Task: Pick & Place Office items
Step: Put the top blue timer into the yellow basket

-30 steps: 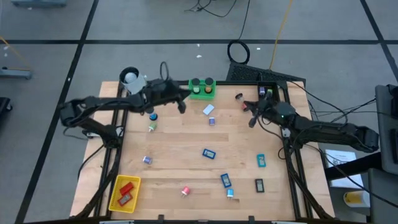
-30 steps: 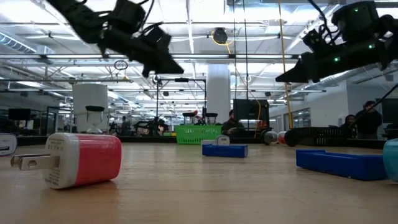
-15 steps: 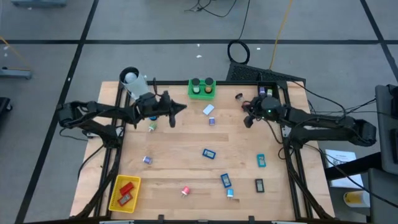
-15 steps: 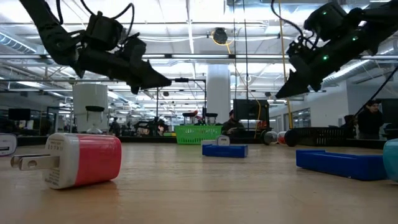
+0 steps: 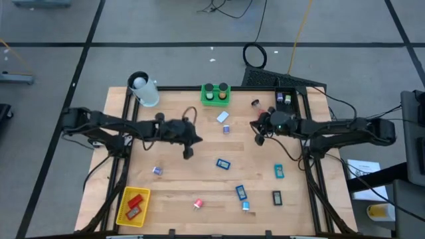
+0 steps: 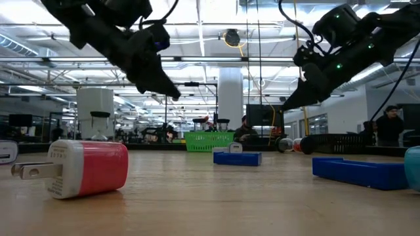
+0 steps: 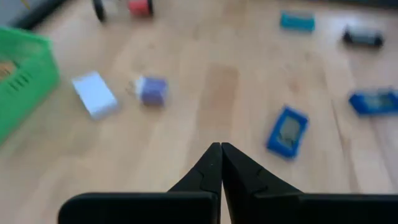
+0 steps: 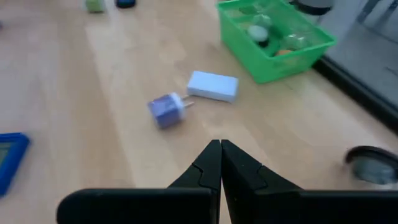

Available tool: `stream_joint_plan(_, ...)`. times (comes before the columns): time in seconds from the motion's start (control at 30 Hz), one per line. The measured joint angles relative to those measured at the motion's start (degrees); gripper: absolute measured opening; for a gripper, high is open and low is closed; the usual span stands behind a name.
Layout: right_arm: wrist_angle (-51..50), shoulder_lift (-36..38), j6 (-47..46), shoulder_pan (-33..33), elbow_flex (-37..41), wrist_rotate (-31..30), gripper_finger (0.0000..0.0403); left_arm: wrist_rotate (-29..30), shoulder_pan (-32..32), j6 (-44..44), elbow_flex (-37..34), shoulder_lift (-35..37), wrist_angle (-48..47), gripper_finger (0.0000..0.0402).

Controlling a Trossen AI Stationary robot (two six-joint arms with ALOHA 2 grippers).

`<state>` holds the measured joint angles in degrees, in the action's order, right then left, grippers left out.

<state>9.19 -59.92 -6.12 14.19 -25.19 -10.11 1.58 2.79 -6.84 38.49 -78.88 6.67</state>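
Jaws of both the left gripper (image 7: 221, 152) and right gripper (image 8: 220, 149) press together, empty, which only the wrist views reveal above the counter (image 5: 199, 149).

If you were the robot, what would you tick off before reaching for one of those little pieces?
1. Left end effector empty: ok, fingers shut, nothing between them.
2. Right end effector empty: ok, shut on nothing.
3. Fingers opened for a grab: not ok, both shut.
4. Target near: ok, purple plug and white block lie loose on the table.
5. Arms apart: ok.
6. Green basket has room: cannot tell.
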Motion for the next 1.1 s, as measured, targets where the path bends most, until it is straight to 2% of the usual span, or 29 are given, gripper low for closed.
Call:
stream_joint_plan(0.13, -1.8, 0.0, -0.7, -4.3, 0.0, -0.3, 0.0007, 5.9, -5.4, 0.0, 1.9, -4.0, -1.2, 0.0026)
stream_joint_plan(0.2, -0.9, -0.2, -0.6, -5.7, 0.0, -0.4, 0.0009, 5.9, -6.4, -1.4, 2.9, -6.6, 1.2, 0.0039)
stream_joint_plan(0.37, 0.1, -0.2, -0.5, -8.0, 0.0, -0.5, 0.0015, 0.7, -6.7, -1.5, 7.0, -15.2, 4.9, 0.0103)
stream_joint_plan(0.57, 0.0, -0.2, -0.2, -8.8, 0.0, -0.3, 0.0016, -1.9, -6.0, 4.4, 16.4, -25.1, 6.7, 0.0215)
stream_joint_plan(0.67, 0.5, -0.2, 0.3, -8.8, 0.0, -0.3, 0.0015, -6.7, -5.0, 5.5, 21.5, -29.2, 4.4, 0.0263)
stream_joint_plan(0.77, 1.0, -0.2, 1.9, -8.8, 0.0, -0.2, 0.0016, -9.6, -5.1, 8.2, 25.6, -32.4, -2.5, 0.0296)
stream_joint_plan(0.93, 0.9, -0.2, 3.8, -8.8, 0.0, -0.1, 0.0016, -9.0, -6.6, 12.2, 30.3, -36.1, -10.1, 0.0324)
stream_joint_plan(1.1, 0.9, -0.2, 3.8, -8.8, 0.0, 0.0, 0.0016, -5.5, -7.3, 12.6, 32.2, -38.8, -13.0, 0.0312)
